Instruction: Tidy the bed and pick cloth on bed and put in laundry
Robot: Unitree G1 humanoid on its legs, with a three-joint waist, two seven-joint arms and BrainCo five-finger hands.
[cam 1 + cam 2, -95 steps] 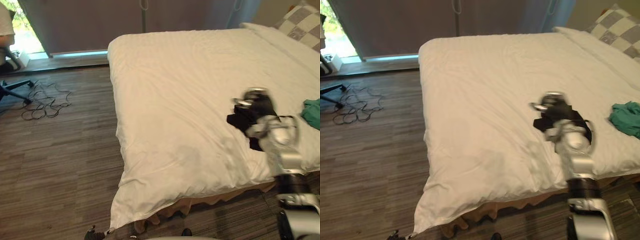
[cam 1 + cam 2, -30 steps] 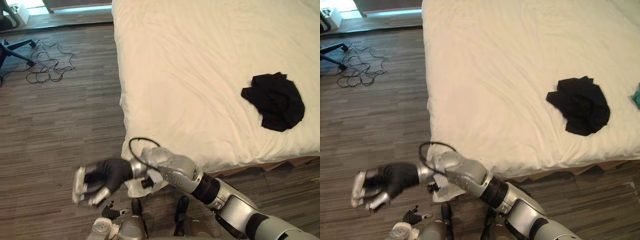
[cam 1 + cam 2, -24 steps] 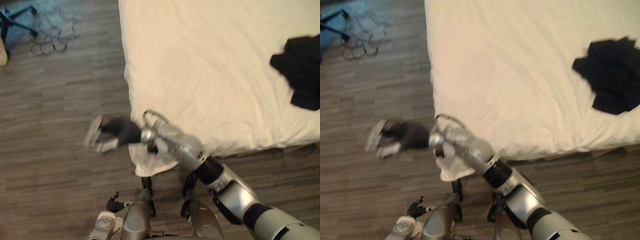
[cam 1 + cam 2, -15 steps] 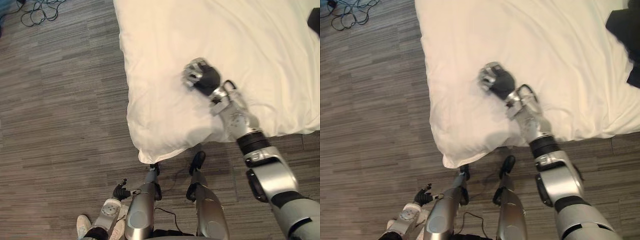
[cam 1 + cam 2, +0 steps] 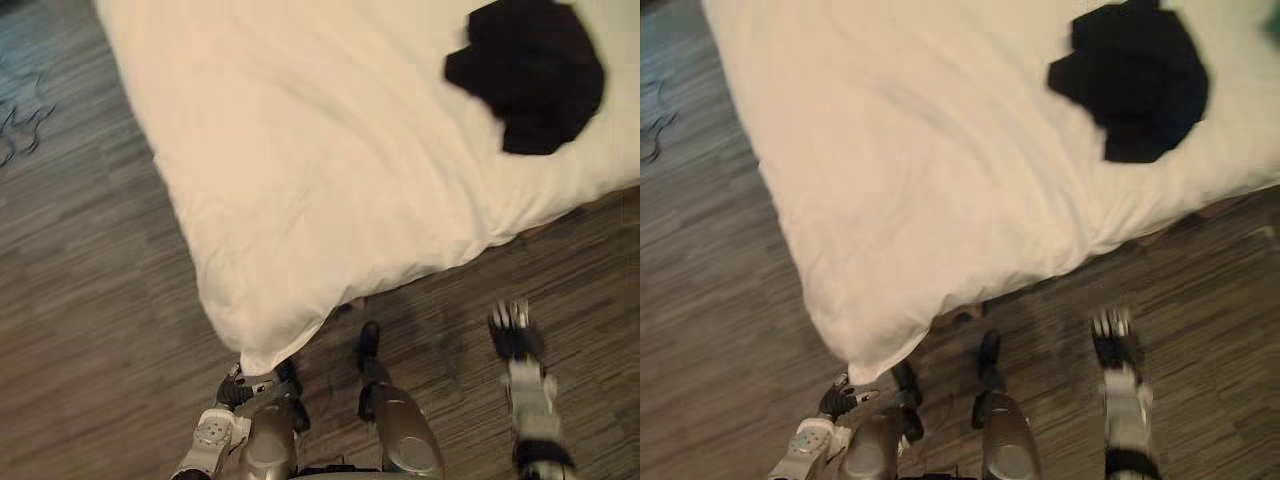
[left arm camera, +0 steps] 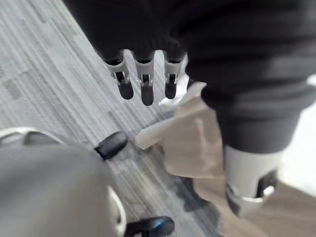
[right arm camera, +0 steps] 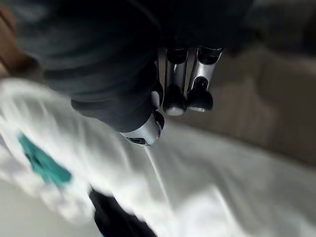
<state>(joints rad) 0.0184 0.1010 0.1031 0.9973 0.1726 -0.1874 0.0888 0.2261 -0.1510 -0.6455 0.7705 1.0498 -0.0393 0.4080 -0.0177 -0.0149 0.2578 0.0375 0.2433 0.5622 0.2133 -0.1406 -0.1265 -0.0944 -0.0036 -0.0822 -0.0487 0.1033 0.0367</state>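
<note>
Right hand [image 5: 515, 335] has dropped off the duvet [image 5: 320, 180] to hang above the floor [image 5: 90, 330], fingers [image 7: 174, 89] straight and empty.

A bedroom: a white-covered bed [image 5: 300, 170] stands on a wood-plank floor [image 5: 80, 330].

No readable text, label, number or sign is showing on the bed [image 5: 300, 150], the cloth [image 5: 530, 70] or the floor [image 5: 80, 350].
</note>
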